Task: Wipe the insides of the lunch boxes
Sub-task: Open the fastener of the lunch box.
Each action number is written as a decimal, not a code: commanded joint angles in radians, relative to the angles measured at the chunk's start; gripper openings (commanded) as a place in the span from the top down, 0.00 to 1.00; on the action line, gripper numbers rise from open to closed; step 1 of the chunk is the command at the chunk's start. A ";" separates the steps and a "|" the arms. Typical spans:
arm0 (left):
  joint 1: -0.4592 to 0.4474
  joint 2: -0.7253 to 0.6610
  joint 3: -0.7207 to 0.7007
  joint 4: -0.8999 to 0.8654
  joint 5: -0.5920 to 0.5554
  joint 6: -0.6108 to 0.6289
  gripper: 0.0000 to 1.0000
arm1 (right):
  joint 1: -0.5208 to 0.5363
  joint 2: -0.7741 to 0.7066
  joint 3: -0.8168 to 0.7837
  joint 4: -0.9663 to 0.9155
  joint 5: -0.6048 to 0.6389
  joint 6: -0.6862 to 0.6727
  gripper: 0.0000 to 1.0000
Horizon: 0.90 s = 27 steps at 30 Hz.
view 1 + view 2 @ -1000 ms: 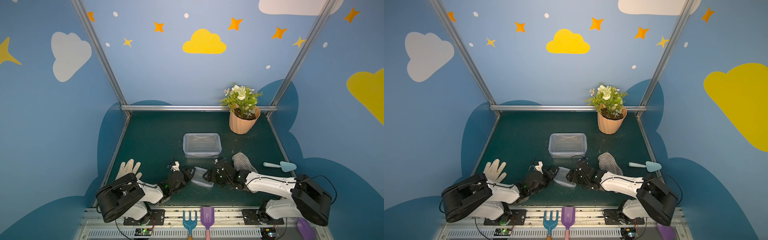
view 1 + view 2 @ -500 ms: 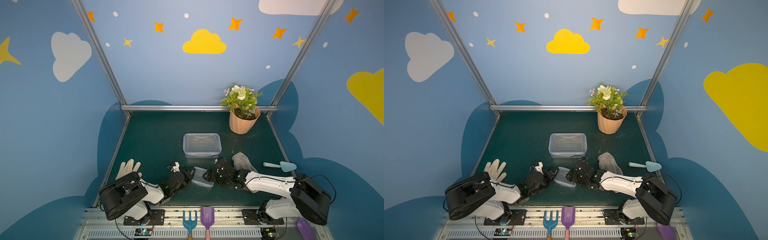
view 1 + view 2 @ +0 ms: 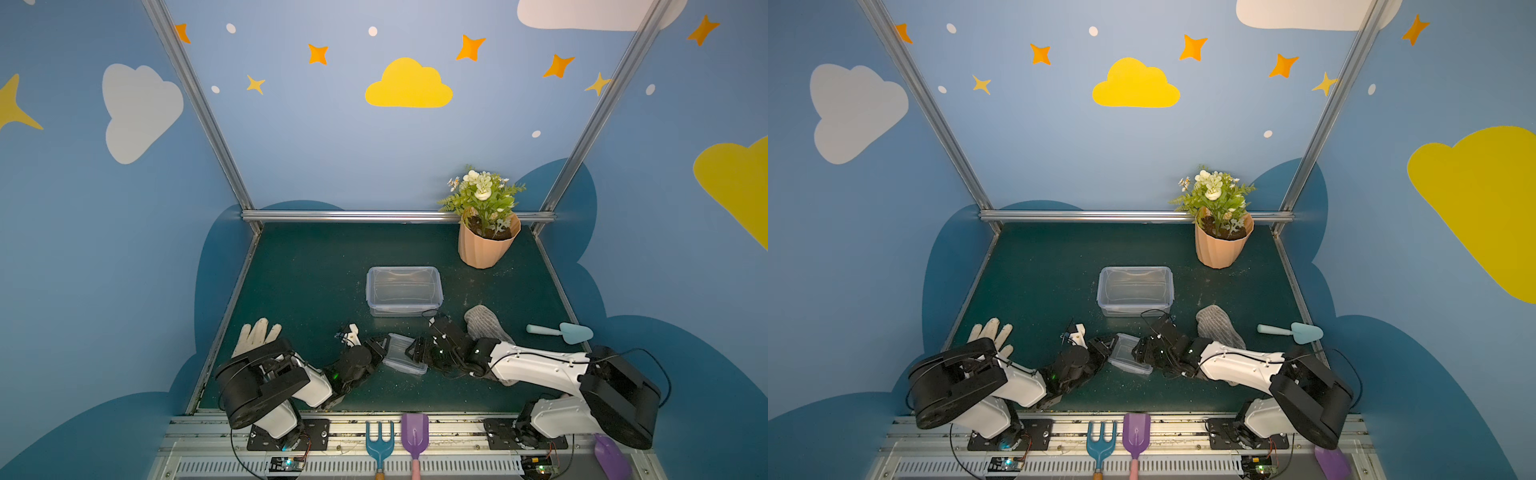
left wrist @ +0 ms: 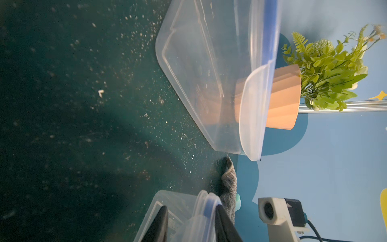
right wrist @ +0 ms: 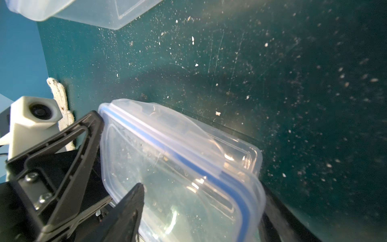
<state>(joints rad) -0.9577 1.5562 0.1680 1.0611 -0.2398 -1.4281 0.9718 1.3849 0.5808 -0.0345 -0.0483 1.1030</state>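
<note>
Right wrist view: the small box [image 5: 178, 178], clear plastic with its blue-trimmed lid [image 5: 167, 149] on, fills the space between the two fingers of the right gripper [image 5: 206, 194]. The jaws stand wide, one on each side of the box. They appear to clamp it, though it sits flat on the speckled green table [image 5: 272, 73].

Left wrist view: the left gripper [image 4: 191, 207] meets the same box edge-on. One finger sits at the side wall and one over the lid, partly spread, with the rim between them. Whether they press on it cannot be told.

In both top views the small box lies at the front middle of the table, directly between the two grippers, at the fingertips of each. Its long axis seems to run roughly from one gripper to the other. The large box [image 3: 403, 289], also lidded, sits flat at the table's centre, farther back. The grey cloth [image 3: 484, 324] lies near the right gripper, on the side away from the left one.

Wiping looks some way off, because both lids are on. The coming move likely turns on the left gripper at the small box's rim, placed to pull the lid while the right one steadies the box.
</note>
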 commanded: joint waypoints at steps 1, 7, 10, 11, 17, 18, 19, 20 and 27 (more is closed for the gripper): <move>-0.034 0.004 0.021 0.031 0.088 -0.031 0.67 | 0.004 0.092 -0.030 -0.104 0.025 -0.020 0.23; -0.038 -0.002 0.020 0.005 0.086 -0.035 0.73 | 0.004 0.093 -0.028 -0.110 0.028 -0.023 0.23; -0.041 -0.011 0.021 -0.015 0.083 -0.034 0.74 | 0.007 0.090 -0.024 -0.122 0.037 -0.025 0.24; -0.039 -0.016 0.022 -0.026 0.082 -0.034 0.75 | 0.008 0.088 -0.019 -0.129 0.042 -0.028 0.24; -0.042 -0.053 0.022 -0.098 0.077 -0.025 0.80 | 0.020 0.088 0.001 -0.167 0.065 -0.039 0.24; -0.042 -0.060 0.023 -0.110 0.074 -0.022 0.80 | 0.022 0.089 0.004 -0.171 0.068 -0.039 0.23; -0.042 -0.068 0.024 -0.127 0.073 -0.019 0.81 | 0.023 0.088 0.005 -0.173 0.070 -0.038 0.24; -0.044 -0.076 0.025 -0.143 0.071 -0.017 0.82 | 0.025 0.088 0.007 -0.176 0.073 -0.039 0.24; -0.046 -0.117 0.034 -0.219 0.056 -0.004 0.95 | 0.039 0.076 0.017 -0.209 0.107 -0.036 0.24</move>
<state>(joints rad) -0.9699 1.4582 0.1764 0.9169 -0.2821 -1.4357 0.9894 1.4017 0.6323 -0.0715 0.0265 1.0985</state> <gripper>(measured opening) 0.244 0.767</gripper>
